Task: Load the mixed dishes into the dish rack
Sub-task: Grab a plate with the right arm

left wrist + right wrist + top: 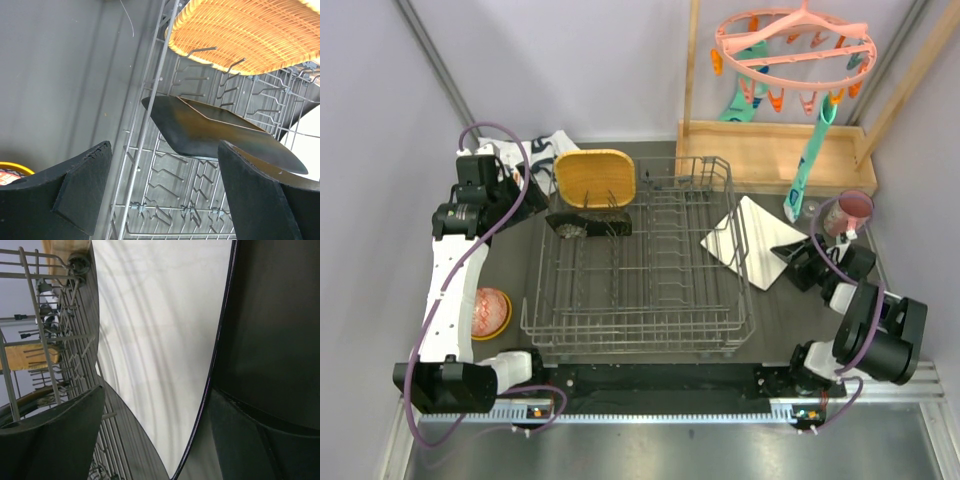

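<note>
The grey wire dish rack [640, 300] fills the middle of the table. A yellow wicker plate [595, 178] stands in its far left corner, with a black square plate [588, 224] just in front of it. My left gripper [535, 195] is open beside the rack's left rim. In its wrist view the fingers [80, 195] frame the rack wires [150, 115], the black plate [215, 132] and the yellow plate [250, 30]. The pale plate [740, 240] leans on the rack's right side. My right gripper [785, 252] is open, and the pale plate's [160, 340] edge lies between its fingers.
An orange bowl [490, 312] sits on the table left of the rack. A pink cup [850, 210] stands at the far right. Behind are a white cloth [545, 148], a wooden tray [770, 150] and a pink peg hanger [795, 45] with teal socks.
</note>
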{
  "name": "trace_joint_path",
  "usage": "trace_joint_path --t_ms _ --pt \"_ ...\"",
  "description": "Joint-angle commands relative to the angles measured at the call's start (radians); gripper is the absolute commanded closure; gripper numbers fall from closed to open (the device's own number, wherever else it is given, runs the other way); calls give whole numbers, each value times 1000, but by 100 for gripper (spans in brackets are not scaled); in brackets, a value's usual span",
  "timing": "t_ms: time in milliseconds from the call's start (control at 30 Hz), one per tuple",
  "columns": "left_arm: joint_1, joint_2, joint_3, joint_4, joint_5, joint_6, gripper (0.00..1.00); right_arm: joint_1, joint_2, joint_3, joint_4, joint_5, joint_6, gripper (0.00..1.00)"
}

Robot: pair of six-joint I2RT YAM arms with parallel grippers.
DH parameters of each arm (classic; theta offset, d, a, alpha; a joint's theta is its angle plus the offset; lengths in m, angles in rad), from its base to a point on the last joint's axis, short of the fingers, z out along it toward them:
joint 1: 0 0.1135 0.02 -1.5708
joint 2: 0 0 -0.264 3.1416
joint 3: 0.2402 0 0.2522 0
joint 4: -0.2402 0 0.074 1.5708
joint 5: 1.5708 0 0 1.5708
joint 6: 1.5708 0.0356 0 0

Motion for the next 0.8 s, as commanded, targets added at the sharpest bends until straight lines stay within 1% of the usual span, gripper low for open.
trace_joint_path --t_ms 0,167,267,300,367,400,500,567,667,733,767 --pt "5 -23 -4 38 -7 -7 9 28 47 65 -21 27 -36 19" --pt "5 -20 -2 35 -13 -4 9 57 84 102 -79 63 -57 19" --pt "3 -21 -1 35 -10 -5 9 63 110 110 -86 71 -57 22" --pt "5 -20 -1 35 -10 -5 9 64 117 115 -90 76 -59 28" --pt "5 -20 1 35 -10 -5 9 66 137 121 -95 74 -62 35" --pt "3 -18 1 35 -10 -4 9 66 143 118 -93 71 -60 41" --pt "5 -17 5 34 -10 -4 9 66 157 119 -86 70 -59 49" --pt "5 -17 4 34 -10 -4 9 66 162 119 -81 66 -59 52" --pt "5 -17 5 34 -10 -4 9 66 165 118 -78 59 -57 66" --pt "3 -15 7 34 -9 -5 9 66 167 122 -83 57 -60 67" --pt "5 -13 8 35 -9 -5 9 66 167 122 -102 62 -62 65"
